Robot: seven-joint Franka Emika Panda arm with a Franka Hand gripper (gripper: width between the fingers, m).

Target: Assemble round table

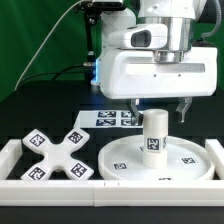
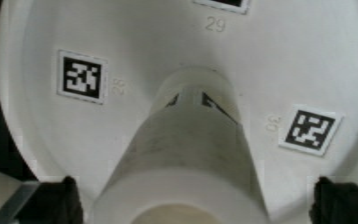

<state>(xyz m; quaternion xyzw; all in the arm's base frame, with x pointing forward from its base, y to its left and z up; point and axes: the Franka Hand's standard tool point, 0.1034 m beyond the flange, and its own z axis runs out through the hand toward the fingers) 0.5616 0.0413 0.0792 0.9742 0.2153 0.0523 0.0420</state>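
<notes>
Round table [image 1: 185, 158], a white plastic set with black-and-white square tags, lies in parts on the black bench [image 1: 45, 122].

In the exterior view the large flat round white disc [image 1: 120, 160] rests flat on the near side, toward the exterior view's right. The short white cylindrical leg [image 1: 153, 138] stands upright at its middle, long axis vertical, with a tag facing the camera. The white X-shaped cross base [image 1: 58, 155] lies flat on the exterior view's left, apart from the disc and unattached. The marker board [image 1: 108, 118] lies farther back. The white end effector [image 1: 158, 110] hangs over the leg with its jaws spread wide, one on either side of the leg's top, holding nothing.

In the wrist view the leg runs straight away from the camera down to the disc, and the dark fingertips [image 2: 51, 200] stand clear of it on both sides.

The parts look like rigid, light, smooth plastic, so a loose pinch could slip. The leg's curved side near the top seems the best place to grip. Whether the leg is fastened into the disc cannot be told.
</notes>
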